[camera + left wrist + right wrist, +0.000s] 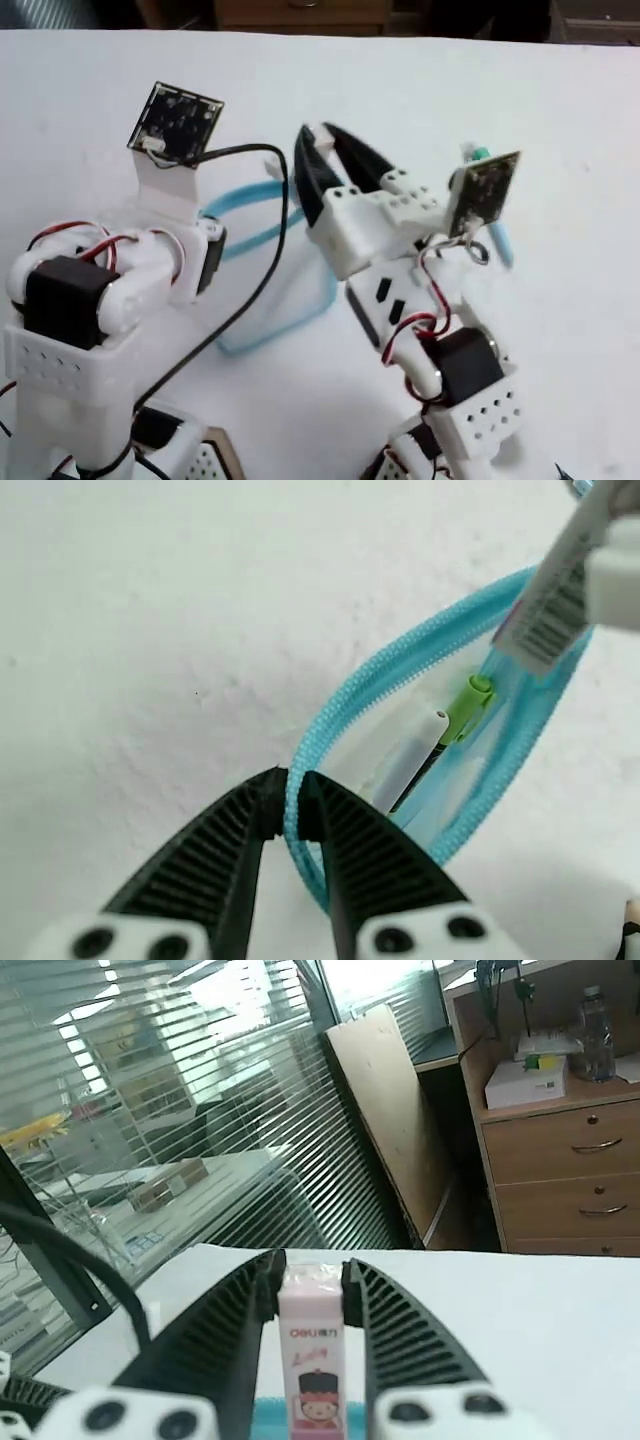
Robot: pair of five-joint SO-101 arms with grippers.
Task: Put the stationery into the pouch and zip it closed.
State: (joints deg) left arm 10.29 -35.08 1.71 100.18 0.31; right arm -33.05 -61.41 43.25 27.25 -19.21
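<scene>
My left gripper (290, 815) is shut on the blue zipper edge of the clear pouch (400, 660), holding its mouth open. Inside the pouch lie a white pen (410, 755) and a pen with a green clip (465, 705). My right gripper (310, 1285) is shut on a pink-and-white eraser (310, 1360). In the left wrist view that eraser (550, 600) hangs tilted over the far end of the pouch opening. From above, the right gripper (312, 135) sits raised over the pouch (240, 205), which lies between the two arms.
A pen with a teal cap and blue barrel (502, 243) lies on the white table (560, 120) behind the right arm's camera board. A black cable (270, 260) from the left arm crosses over the pouch. Cabinets stand beyond the table's far edge.
</scene>
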